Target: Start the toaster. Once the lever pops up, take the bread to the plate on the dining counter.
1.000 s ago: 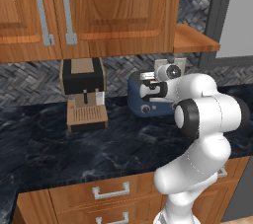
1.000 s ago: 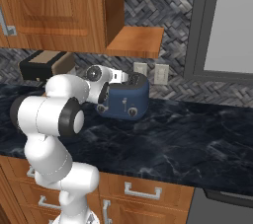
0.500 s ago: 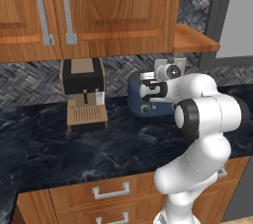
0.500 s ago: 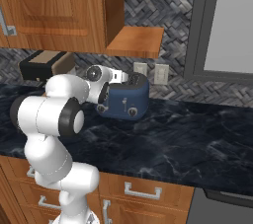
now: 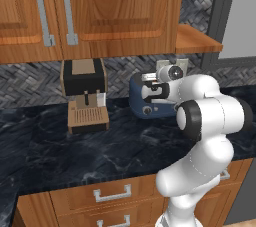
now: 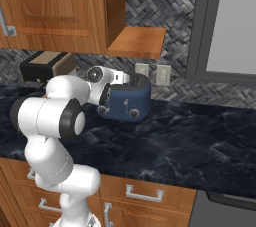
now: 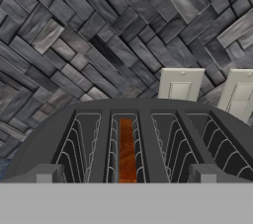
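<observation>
Hand (image 5: pixel 150 92), fingers spread and empty, poised just in front of the dark-blue toaster (image 5: pixel 150 102) on the far part of the black marble tabletop (image 5: pixel 100 146). An orange-brown strip glows in one slot (image 7: pixel 127 151), probably the bread toasting. Carrying it to the plate remains.

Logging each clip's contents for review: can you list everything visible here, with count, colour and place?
Rounded dark-blue toaster: one, on the counter by the back wall; an orange-brown slice sits in one of its top slots.
Black-and-tan coffee machine: one, left of the toaster.
Black marble countertop: one, over wooden drawers.
Wooden wall cabinets: above, with grey handles.
Cream wall outlets: two, on the grey woven-tile backsplash behind the toaster.
White arm's two-finger gripper: one, open, just in front of the toaster.
</observation>
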Controlling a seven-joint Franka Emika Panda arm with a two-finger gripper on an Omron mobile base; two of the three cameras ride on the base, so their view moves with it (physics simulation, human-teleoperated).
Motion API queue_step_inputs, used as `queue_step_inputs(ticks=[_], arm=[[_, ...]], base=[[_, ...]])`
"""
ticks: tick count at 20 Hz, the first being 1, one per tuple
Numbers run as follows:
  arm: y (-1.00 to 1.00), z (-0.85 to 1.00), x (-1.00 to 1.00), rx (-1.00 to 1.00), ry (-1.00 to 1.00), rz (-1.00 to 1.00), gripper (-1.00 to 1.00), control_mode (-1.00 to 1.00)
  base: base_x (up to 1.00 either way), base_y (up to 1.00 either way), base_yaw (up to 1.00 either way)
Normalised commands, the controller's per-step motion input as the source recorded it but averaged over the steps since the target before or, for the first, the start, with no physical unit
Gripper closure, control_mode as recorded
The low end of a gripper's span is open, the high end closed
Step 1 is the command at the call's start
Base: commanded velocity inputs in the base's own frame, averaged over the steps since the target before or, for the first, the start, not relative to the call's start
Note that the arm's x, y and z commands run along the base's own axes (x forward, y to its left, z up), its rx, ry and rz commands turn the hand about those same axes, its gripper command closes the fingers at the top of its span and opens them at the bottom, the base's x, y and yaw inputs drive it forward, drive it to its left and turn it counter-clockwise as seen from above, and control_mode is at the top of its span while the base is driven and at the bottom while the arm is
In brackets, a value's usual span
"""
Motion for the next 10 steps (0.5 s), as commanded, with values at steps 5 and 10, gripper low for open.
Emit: queue_step_inputs(ticks=[5, 10], arm=[[0.0, 0.0, 0.0, 0.0, 0.0, 0.0, -1.0, -1.0], [0.0, 0.0, 0.0, 0.0, 0.0, 0.0, -1.0, -1.0]], base=[[0.0, 0.0, 0.0], [0.0, 0.0, 0.0]])
